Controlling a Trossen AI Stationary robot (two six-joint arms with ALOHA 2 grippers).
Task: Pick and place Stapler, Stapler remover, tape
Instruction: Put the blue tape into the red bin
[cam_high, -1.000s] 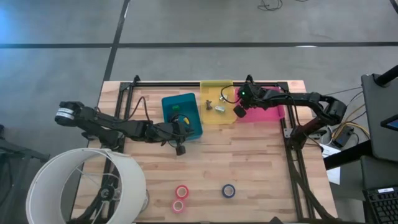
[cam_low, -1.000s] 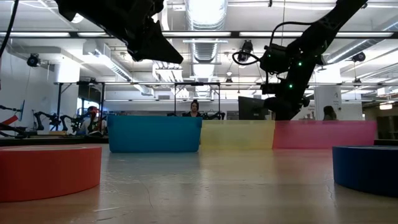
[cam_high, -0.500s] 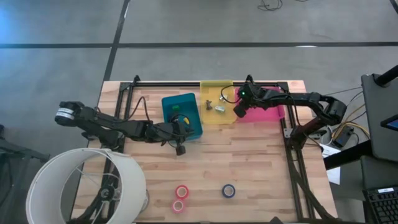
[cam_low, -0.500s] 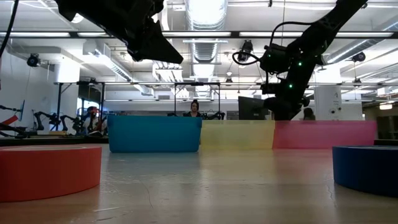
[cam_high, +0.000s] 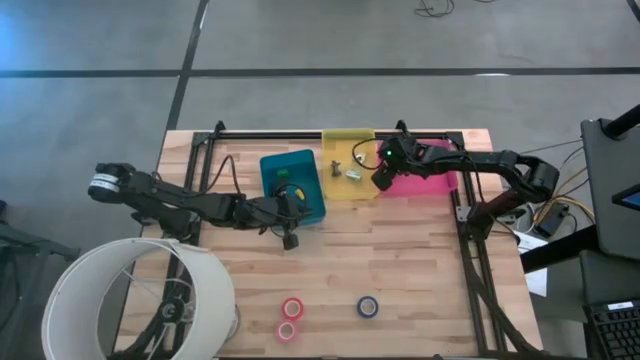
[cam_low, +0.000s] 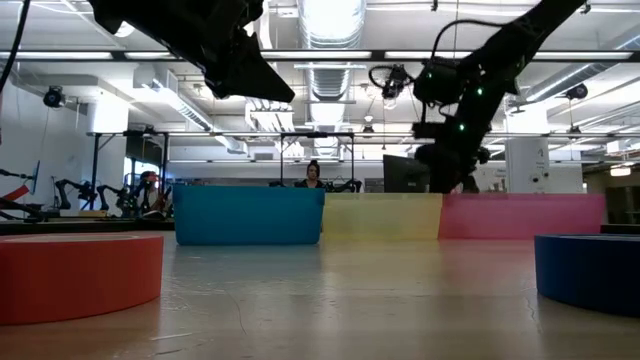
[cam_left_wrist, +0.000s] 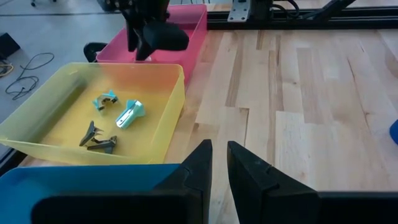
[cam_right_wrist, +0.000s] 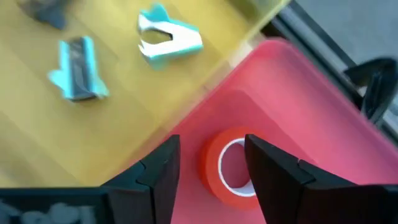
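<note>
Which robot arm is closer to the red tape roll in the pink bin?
The right. Its gripper hangs open just above the red tape roll in the pink bin. The left gripper waits beside the blue bin, farther off.

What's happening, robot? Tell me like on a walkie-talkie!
Right gripper open over the pink bin, red tape roll lying inside. Left gripper nearly shut, empty, beside the blue bin. Three tape rolls left on the table. Nothing blocking.

Red tape roll (cam_right_wrist: 227, 167) flat in pink bin (cam_right_wrist: 323, 112).
</note>
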